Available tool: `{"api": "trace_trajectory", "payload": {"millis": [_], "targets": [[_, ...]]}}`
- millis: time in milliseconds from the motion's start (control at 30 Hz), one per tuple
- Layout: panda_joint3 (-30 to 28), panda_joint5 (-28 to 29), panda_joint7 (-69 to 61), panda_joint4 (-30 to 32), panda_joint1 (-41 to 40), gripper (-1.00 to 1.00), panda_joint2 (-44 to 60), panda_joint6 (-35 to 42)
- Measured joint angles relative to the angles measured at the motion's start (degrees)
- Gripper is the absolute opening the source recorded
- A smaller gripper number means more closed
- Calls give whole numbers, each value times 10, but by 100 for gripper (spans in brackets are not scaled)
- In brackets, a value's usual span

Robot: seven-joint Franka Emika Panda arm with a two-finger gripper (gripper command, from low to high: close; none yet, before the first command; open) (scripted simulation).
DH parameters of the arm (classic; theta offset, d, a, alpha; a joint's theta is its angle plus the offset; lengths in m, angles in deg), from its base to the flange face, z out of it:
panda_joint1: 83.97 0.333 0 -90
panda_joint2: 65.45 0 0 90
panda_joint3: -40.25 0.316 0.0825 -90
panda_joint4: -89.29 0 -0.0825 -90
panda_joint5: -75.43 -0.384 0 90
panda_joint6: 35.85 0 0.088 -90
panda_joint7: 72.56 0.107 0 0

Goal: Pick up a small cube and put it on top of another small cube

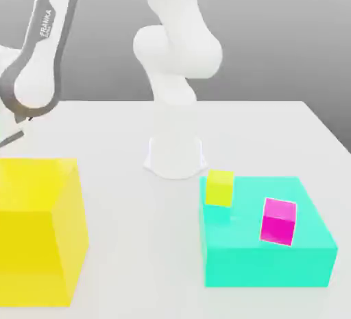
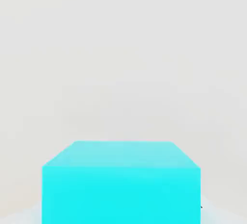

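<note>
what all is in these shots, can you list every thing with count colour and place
large yellow block: 1, yellow, on the table at the exterior view's left
large turquoise block: 1, turquoise, on the table at the exterior view's right
lime cube: 1, lime, on the turquoise block's top, at its far left corner in the exterior view
magenta cube: 1, magenta, on the turquoise block's top, to the exterior view's right of the lime cube, tilted
small cube: 1, sky-blue, close in front of the hand camera
table: 1, white, under everything
robot arm: 1, white and grey, base at the table's middle, upper links reaching to the exterior view's left
</note>
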Motion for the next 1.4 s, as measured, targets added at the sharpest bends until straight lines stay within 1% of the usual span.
{"api": "trace_trajectory", "payload": {"millis": [200,367,533,633,767,967,1167,1400], "targets": [[24,-20,-82,-90,-3,-100,20,48],[53,-44,-139,-156,8,-100,24,66],[103,-88,-200,-202,36,-100,10,57],[146,-134,-212,-215,79,-100,-7,62],[173,-169,-173,-200,123,-100,-29,80],[198,-184,-83,-161,176,-100,-65,107],[225,-179,19,-119,230,-100,-106,128],[269,-151,154,-69,274,-100,-157,145]]}}
